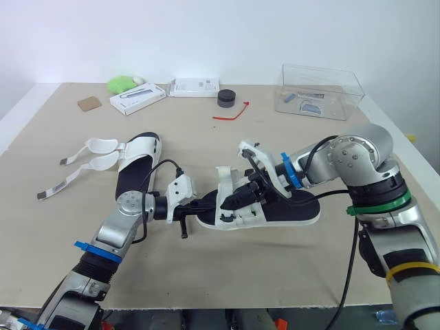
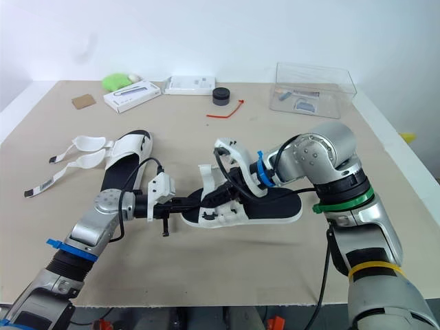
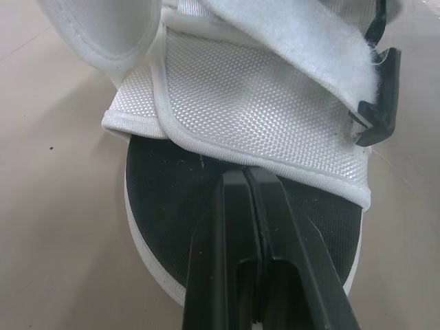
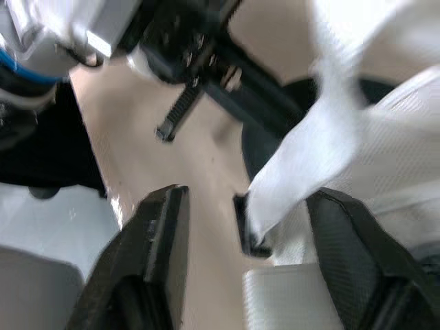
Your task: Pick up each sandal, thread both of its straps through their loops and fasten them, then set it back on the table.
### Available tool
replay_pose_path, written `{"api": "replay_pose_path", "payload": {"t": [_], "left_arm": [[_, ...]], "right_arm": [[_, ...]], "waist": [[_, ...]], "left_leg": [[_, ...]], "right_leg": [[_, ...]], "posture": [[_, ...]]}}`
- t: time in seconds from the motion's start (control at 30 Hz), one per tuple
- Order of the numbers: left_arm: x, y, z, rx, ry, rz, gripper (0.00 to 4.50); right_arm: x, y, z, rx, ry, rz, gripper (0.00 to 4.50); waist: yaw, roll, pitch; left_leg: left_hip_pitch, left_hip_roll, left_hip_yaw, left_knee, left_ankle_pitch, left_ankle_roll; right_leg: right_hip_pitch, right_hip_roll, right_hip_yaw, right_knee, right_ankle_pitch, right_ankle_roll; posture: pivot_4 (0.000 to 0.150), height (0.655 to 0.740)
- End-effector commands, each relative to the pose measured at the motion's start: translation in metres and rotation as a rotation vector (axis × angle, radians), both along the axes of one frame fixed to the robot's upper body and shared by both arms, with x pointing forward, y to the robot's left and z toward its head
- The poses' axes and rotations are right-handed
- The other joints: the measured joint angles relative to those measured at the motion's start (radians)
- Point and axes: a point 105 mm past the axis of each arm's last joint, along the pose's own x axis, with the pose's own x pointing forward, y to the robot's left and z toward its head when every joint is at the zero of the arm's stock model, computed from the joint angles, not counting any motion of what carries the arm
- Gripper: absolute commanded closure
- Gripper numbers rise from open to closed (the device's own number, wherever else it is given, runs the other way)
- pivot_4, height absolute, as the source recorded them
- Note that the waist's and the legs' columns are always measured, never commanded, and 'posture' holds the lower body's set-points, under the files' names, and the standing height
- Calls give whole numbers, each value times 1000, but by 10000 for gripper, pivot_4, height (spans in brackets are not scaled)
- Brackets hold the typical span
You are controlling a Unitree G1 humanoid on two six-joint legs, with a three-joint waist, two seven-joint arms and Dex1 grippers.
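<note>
Sandal (image 1: 297,206): lying mid-table, front strap (image 4: 309,158) loose.
Left gripper (image 3: 246,180): clenched, tips pressing the sandal's toe footbed; hold firm.
Right gripper (image 4: 247,199): released, straddling that strap; best pinch near its tip, then pull it on through the loop.

The tan table (image 1: 227,275) carries one sandal (image 1: 134,161), a second sandal (image 1: 297,210), a clear tub (image 1: 320,89) and a red tie (image 1: 230,113).

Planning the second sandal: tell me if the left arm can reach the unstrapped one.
Probably yes: the unstrapped sandal lies uncovered beside that arm, though the left gripper, shut, is at the near sandal.
</note>
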Motion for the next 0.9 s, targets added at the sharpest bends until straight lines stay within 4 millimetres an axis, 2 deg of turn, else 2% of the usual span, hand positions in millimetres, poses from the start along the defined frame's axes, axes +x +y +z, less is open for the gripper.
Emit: {"api": "replay_pose_path", "payload": {"t": [0.03, 0.13, 0.17, 0.23, 0.37, 0.4, 0.63, 0.9], "left_arm": [[1, 3, -8, 31, 16, 13, 45000], [1, 2, -9, 32, 14, 11, 45000], [1, 2, -9, 32, 14, 10, 45000], [1, 1, -9, 32, 13, 9, 45000], [1, 1, -8, 31, 12, 9, 45000], [1, 1, -8, 31, 12, 9, 45000], [0, 2, -9, 32, 12, 13, 45000], [0, 1, -9, 32, 10, 7, 45000]], "right_arm": [[14, -3, 20, 47, -57, -65, 17345], [19, -4, 21, 64, -47, -89, 17345], [19, -4, 21, 67, -42, -89, 19645], [19, -3, 18, 70, -28, -90, 24886], [18, -2, 12, 65, -11, -96, 43027], [18, -2, 11, 65, -10, -97, 44512], [-1, 2, -5, 20, -24, -21, 44512], [-13, 3, -14, -36, -96, 15, 44512]], "waist": [[0, 0, 0], [0, 0, 0], [0, 0, 0], [0, 0, 0], [0, 0, 0], [0, 0, 0], [0, 0, 0], [0, 0, 0]], "left_leg": [[0, 0, 0, 0, 0, 0], [0, 0, 0, 0, 0, 0], [0, 0, 0, 0, 0, 0], [0, 0, 0, 0, 0, 0], [0, 0, 0, 0, 0, 0], [0, 0, 0, 0, 0, 0], [0, 0, 0, 0, 0, 0], [0, 0, -1, 0, 0, 0]], "right_leg": [[0, 0, 0, 0, 0, 0], [0, 0, 0, 0, 0, 0], [0, 0, 0, 0, 0, 0], [0, 0, 0, 0, 0, 0], [0, 0, 0, 0, 0, 0], [0, 0, 0, 0, 0, 0], [0, 0, 0, 0, 0, 0], [0, 0, -1, 0, 0, -1]], "posture": [[1500, 7400], [1500, 7400], [1500, 7400], [1500, 7400], [1500, 7400], [1500, 7400], [1500, 7400], [1500, 7400]]}}
